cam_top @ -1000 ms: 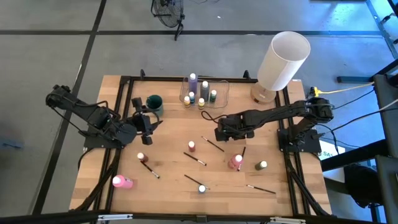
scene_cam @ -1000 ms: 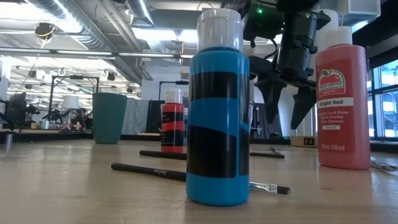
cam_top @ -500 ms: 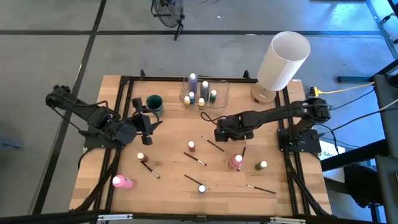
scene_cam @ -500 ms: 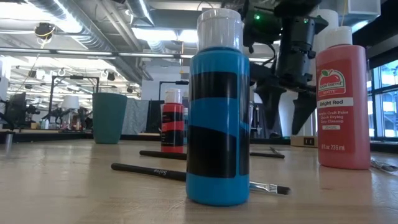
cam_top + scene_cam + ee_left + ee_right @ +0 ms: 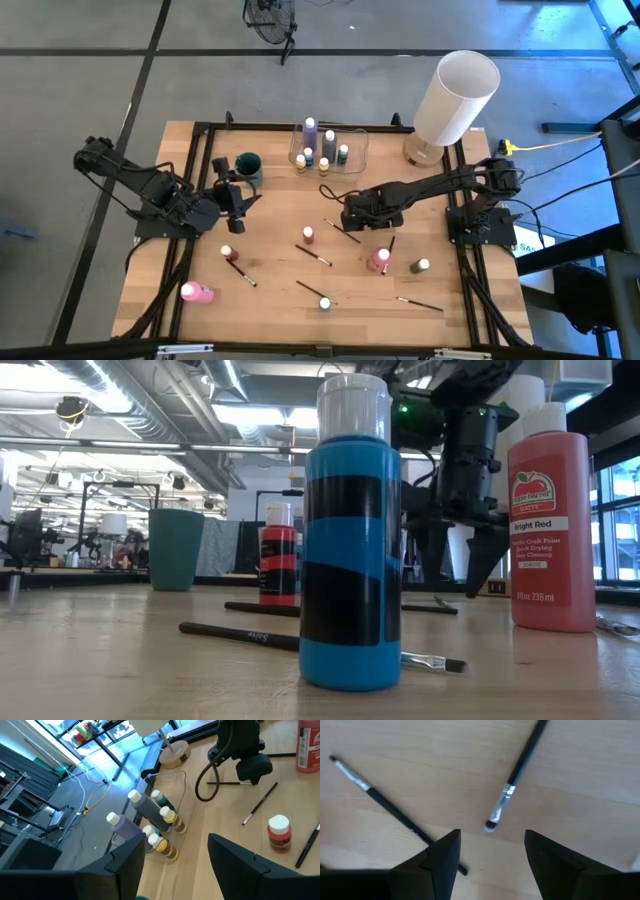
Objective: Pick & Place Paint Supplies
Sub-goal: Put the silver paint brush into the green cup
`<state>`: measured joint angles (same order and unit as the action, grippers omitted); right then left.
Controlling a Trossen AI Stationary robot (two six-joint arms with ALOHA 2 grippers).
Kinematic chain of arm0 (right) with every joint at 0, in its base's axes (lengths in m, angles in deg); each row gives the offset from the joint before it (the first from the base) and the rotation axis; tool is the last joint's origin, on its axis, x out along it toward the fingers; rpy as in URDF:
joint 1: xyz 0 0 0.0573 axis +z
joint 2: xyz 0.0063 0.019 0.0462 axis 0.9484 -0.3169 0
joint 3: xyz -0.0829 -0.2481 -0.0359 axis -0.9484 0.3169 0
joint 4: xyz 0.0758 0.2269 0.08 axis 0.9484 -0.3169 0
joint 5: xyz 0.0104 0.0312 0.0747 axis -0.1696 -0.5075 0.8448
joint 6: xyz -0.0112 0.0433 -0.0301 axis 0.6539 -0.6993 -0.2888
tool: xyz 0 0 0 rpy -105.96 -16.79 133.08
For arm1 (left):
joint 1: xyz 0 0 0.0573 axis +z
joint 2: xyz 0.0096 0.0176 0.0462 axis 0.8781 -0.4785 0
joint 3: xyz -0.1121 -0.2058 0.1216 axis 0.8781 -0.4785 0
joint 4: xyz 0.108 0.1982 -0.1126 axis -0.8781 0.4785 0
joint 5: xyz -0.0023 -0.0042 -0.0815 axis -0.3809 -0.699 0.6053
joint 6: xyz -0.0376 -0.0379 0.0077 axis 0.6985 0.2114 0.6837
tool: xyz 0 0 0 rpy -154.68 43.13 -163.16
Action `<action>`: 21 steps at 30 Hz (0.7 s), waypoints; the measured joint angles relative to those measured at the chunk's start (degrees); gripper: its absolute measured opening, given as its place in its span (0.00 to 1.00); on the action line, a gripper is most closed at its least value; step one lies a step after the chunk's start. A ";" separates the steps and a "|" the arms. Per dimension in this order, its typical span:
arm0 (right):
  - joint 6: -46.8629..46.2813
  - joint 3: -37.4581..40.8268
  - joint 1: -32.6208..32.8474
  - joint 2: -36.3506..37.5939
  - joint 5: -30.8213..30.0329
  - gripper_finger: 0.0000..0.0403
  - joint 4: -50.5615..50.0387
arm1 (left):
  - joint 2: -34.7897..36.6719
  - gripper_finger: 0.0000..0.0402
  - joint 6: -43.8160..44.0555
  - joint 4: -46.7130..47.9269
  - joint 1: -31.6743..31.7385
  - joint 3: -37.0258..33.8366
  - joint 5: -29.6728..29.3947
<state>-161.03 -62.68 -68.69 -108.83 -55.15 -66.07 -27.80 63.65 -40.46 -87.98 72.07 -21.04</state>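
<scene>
My right gripper [image 5: 348, 216] points down, open, just above the table's middle. Its fingers stand on either side of the bristle end [image 5: 491, 823] of a thin dark paintbrush [image 5: 343, 232] that lies flat on the wood; they touch nothing. A second brush [image 5: 390, 807] lies flat beside it. Small paint bottles stand around: a reddish one [image 5: 308, 235], a pink one [image 5: 378, 260], an olive one [image 5: 420, 266] and a blue one [image 5: 350, 550]. My left gripper [image 5: 240, 195] waits open at the table's left, raised above the wood.
A clear container [image 5: 352, 148] at the far middle holds several bottles [image 5: 165, 817]. A teal cup [image 5: 248, 166] stands left of it, and a large white cylinder [image 5: 455, 97] at the far right. A pink bottle [image 5: 196, 292] lies near the left front; more brushes [image 5: 418, 303] lie near the front.
My right gripper has sunk toward the table over the paintbrush, still pointing down, with its fingers the same distance apart.
</scene>
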 joint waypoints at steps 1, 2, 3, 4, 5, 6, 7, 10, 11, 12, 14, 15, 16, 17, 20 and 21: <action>0.03 0.00 0.00 0.00 0.28 0.56 0.81 | 0.00 0.52 0.00 0.02 0.00 0.00 0.49; 0.10 0.00 -0.02 0.00 1.00 0.56 1.47 | 0.00 0.52 0.00 0.02 0.00 0.00 0.84; 0.93 0.00 -0.11 0.00 1.75 0.56 1.82 | 0.00 0.52 0.00 0.02 0.00 0.00 1.00; 1.72 0.00 -0.26 0.00 2.76 0.56 2.41 | 0.00 0.52 0.00 0.04 0.00 0.00 1.14; 2.92 0.00 -0.43 0.00 3.49 0.56 3.16 | 0.00 0.52 0.00 0.06 0.00 0.00 1.34; 3.93 0.00 -0.60 0.01 4.07 0.56 3.78 | 0.00 0.52 0.00 0.09 0.00 0.00 1.47; 4.58 0.00 -0.72 0.02 4.06 0.56 4.24 | 0.00 0.52 0.00 0.15 0.00 0.00 1.53; 5.14 0.00 -0.90 0.02 4.04 0.56 5.96 | 0.00 0.52 0.00 0.61 0.00 0.00 1.77; 5.14 0.00 -0.90 0.02 4.04 0.56 6.65 | 0.00 0.52 0.00 0.63 0.00 0.00 1.97; 5.22 0.00 -0.88 0.02 4.04 0.56 7.05 | 0.00 0.52 0.02 0.72 0.00 0.00 2.04; 6.21 0.00 -0.85 0.02 4.04 0.56 7.78 | 0.00 0.52 0.40 1.18 0.00 0.00 2.08; 6.85 0.00 -0.85 0.02 4.03 0.56 7.96 | 0.00 0.52 0.76 1.56 0.00 0.00 2.11; 7.24 0.00 -0.85 0.02 4.03 0.56 7.96 | 0.00 0.52 0.97 1.84 0.00 0.00 2.09; 7.43 0.00 -0.85 0.02 4.02 0.56 7.83 | 0.00 0.52 1.07 2.12 0.00 0.00 2.11; 7.52 0.00 -0.87 0.02 4.02 0.56 7.28 | 0.00 0.52 1.07 2.15 0.00 -0.04 2.11; 7.52 0.00 -0.87 0.02 3.99 0.56 6.79 | 0.00 0.52 1.05 1.91 0.00 -0.26 2.07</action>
<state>-153.51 -62.68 -69.57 -108.80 -51.16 -59.28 -27.80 64.70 -38.54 -87.98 71.81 -18.96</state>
